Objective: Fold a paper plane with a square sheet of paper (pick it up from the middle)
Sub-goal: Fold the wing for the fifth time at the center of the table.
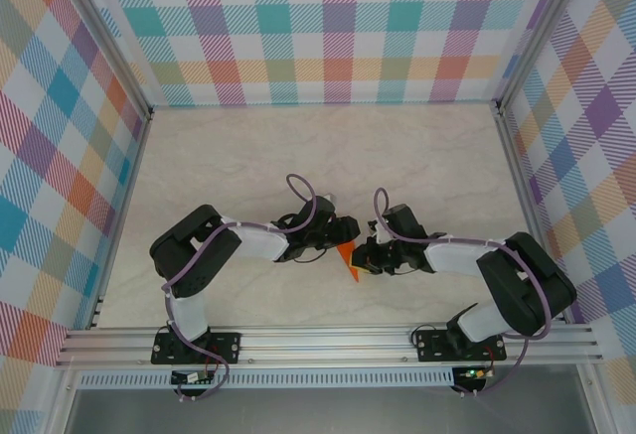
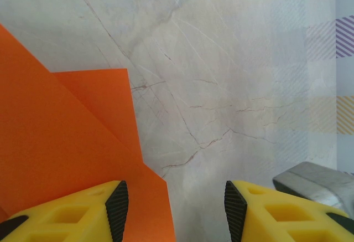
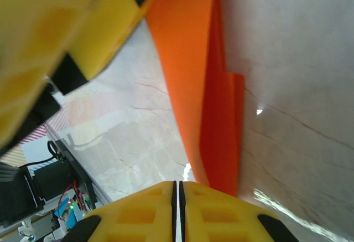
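I am hovering my left pincer [image 2: 174, 206], jaws apart, over the pale marble table [image 2: 232, 76], one finger overlapping the creased bright orange paper sheet [image 2: 66, 142]. Its long axis is running between both arms, and my right pincer [image 3: 177, 200] is sitting pressed together just beside it.

The left gripper's [image 2: 174, 209] yellow fingers [image 2: 66, 217] with black pads stood apart at the bottom edge. The left-hand one overlapped the thin, bright orange sheet of paper [image 2: 61, 137], folded in layers across the left side. Pale marble-patterned bench [image 2: 221, 76] lay beyond, a grey metal part [image 2: 315, 181] at lower right.
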You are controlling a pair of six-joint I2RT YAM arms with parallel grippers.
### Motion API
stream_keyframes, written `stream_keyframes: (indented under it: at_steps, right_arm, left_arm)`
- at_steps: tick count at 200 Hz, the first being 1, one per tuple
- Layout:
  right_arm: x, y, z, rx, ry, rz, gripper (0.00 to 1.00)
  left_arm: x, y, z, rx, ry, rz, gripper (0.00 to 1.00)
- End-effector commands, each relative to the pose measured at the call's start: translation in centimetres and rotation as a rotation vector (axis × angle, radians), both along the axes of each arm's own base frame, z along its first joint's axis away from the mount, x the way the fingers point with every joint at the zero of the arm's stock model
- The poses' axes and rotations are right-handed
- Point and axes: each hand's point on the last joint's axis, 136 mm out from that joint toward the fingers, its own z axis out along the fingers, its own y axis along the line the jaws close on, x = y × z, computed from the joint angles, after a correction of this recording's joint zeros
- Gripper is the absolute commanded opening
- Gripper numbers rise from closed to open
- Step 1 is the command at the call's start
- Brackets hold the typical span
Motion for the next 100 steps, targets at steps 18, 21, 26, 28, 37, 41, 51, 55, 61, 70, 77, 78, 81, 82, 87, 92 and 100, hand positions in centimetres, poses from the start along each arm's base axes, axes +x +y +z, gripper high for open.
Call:
stream_keyframes:
  at_steps: [18, 21, 26, 28, 37, 41, 51, 55, 61, 70, 77, 78, 81, 82, 87, 92, 100]
  right_arm:
    - [1.2, 1.4, 1.3, 0.039, -0.013, 0.014, 0.13]
    - [1.3, 1.4, 1.2, 0.038, -0.012, 0.014, 0.13]
    - [1.4, 1.5, 1.0, 0.035, -0.003, 0.012, 0.14]
    - [1.3, 1.5, 0.9, 0.033, 0.001, 0.012, 0.14]
    - [1.2, 1.6, 0.3, 0.028, 0.024, 0.023, 0.13]
    - [1.1, 1.6, 0.1, 0.025, 0.029, 0.024, 0.13]
    - [0.7, 1.2, -0.9, 0.004, 0.049, 0.016, 0.13]
    - [0.5, 1.0, -1.3, -0.002, 0.054, 0.014, 0.13]
    - [0.2, 0.7, -1.8, -0.016, 0.062, 0.012, 0.13]
    - [-0.3, 0.1, -2.7, -0.046, 0.080, 0.010, 0.13]
    - [-0.7, -0.3, -3.3, -0.068, 0.093, 0.013, 0.12]
    - [-0.8, -0.3, -3.3, -0.070, 0.094, 0.014, 0.12]
    - [-0.9, -0.4, -3.5, -0.074, 0.096, 0.016, 0.12]
    - [-1.0, -0.5, -3.6, -0.076, 0.099, 0.017, 0.12]
    - [-1.2, -0.7, -3.9, -0.083, 0.105, 0.018, 0.11]
    - [-1.5, -0.9, -4.2, -0.091, 0.112, 0.020, 0.11]
    - [-1.9, -1.1, -4.7, -0.101, 0.124, 0.021, 0.11]
  left_arm:
    - [-0.7, 0.9, -1.6, 0.046, 0.022, 0.009, 0.52]
    - [-0.7, 0.9, -1.5, 0.044, 0.021, 0.007, 0.52]
    - [-0.8, 0.8, -1.5, 0.043, 0.023, 0.004, 0.52]
    - [-0.8, 0.8, -1.5, 0.042, 0.022, 0.005, 0.52]
    - [-0.7, 0.8, -1.5, 0.040, 0.022, 0.006, 0.52]
    - [-0.8, 0.9, -1.5, 0.041, 0.023, 0.006, 0.52]
    - [-0.7, 0.7, -1.4, 0.035, 0.021, 0.005, 0.52]
    - [-0.7, 0.6, -1.4, 0.032, 0.021, 0.003, 0.52]
    - [-0.7, 0.6, -1.2, 0.028, 0.020, 0.000, 0.52]
    - [-0.7, 0.5, -1.0, 0.021, 0.014, -0.002, 0.52]
    - [-0.6, 0.6, -0.9, 0.021, 0.009, -0.002, 0.52]
    - [-0.6, 0.5, -0.9, 0.021, 0.007, -0.003, 0.52]
    - [-0.5, 0.6, -0.8, 0.023, 0.006, -0.003, 0.52]
    - [-0.5, 0.6, -0.8, 0.022, 0.006, -0.003, 0.52]
    - [-0.4, 0.6, -0.8, 0.025, 0.006, -0.002, 0.52]
    - [-0.3, 0.8, -0.8, 0.026, 0.006, 0.000, 0.52]
    - [-0.2, 1.0, -0.7, 0.025, 0.003, 0.001, 0.52]
